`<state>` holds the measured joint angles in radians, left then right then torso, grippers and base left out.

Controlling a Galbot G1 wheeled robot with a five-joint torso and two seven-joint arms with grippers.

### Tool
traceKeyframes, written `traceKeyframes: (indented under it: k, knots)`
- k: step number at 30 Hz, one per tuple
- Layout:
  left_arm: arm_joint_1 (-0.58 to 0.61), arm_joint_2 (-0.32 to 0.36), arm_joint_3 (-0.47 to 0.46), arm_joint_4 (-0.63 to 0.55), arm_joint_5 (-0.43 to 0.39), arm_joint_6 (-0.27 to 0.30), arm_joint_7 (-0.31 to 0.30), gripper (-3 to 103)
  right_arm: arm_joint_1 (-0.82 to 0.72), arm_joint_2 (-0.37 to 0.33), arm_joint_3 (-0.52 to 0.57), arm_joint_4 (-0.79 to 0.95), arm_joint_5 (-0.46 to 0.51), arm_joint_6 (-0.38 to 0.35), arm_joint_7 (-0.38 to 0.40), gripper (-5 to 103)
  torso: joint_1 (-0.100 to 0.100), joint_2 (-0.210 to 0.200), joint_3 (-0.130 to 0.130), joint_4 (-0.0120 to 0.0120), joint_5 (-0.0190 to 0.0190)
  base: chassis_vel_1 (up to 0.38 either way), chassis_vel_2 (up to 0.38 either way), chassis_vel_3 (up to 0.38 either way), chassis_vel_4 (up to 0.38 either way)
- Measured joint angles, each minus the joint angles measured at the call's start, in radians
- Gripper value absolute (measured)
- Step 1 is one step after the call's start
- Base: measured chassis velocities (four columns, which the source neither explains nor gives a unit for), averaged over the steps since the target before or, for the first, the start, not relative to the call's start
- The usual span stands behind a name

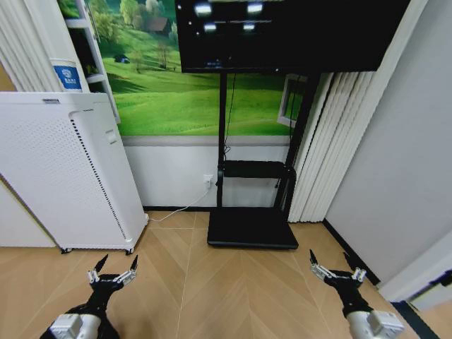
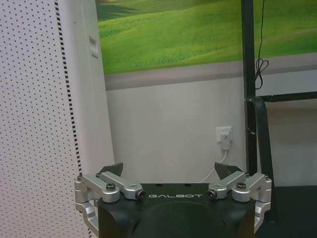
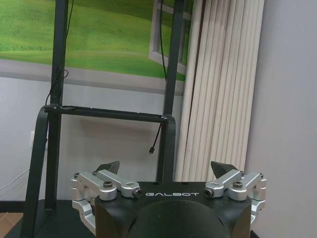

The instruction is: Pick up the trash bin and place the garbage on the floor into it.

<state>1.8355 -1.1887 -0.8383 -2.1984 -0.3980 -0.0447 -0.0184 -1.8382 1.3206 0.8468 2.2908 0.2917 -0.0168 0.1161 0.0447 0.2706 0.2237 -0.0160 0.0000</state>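
Tools hung low over the wood floor [image 1: 212,282], both empty: left tool [image 1: 113,269] spread wide near the white appliance [image 1: 63,169], right tool [image 1: 336,268] likewise beside the TV stand [image 1: 252,227].

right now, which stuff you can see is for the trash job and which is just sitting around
For the job:
- left gripper, open, held low over the floor
- right gripper, open, held low over the floor

Just sitting around:
- white air purifier
- black screen stand
- wall socket
- pleated curtain
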Motion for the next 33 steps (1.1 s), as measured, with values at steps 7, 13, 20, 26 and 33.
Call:
traceKeyframes:
  k: [7,13,20,26,33]
  knots:
    - [0.0,0.0,0.0,0.0,0.0,0.0,0.0,100,0.0,0.0,0.0,-0.001,0.0,0.0,0.0,100,0.008,0.025,0.017,0.0,0.0,0.0,0.0,0.0,0.0]
    - [0.0,0.0,-0.001,-0.001,0.0,0.0,0.0,100,0.0,0.0,0.0,-0.001,0.0,0.001,0.0,100,0.018,0.057,0.039,0.0,0.0,0.0,0.0,0.0,0.0]
    - [0.0,0.0,-0.001,-0.001,0.0,0.0,0.0,100,0.0,0.0,0.0,-0.001,0.0,0.001,0.0,100,0.029,0.086,0.058,0.0,0.0,0.0,0.0,0.0,0.0]
    - [0.0,0.0,-0.001,-0.001,0.0,0.0,0.0,100,0.0,0.0,0.0,-0.001,0.0,0.002,0.0,100,0.037,0.11,0.073,0.0,0.0,0.0,0.0,0.0,0.0]
    - [0.0,0.0,-0.001,-0.001,0.0,0.0,0.0,100,0.0,0.0,0.0,-0.001,0.0,0.002,0.0,100,0.045,0.13,0.084,0.0,0.0,0.0,0.0,0.0,0.0]
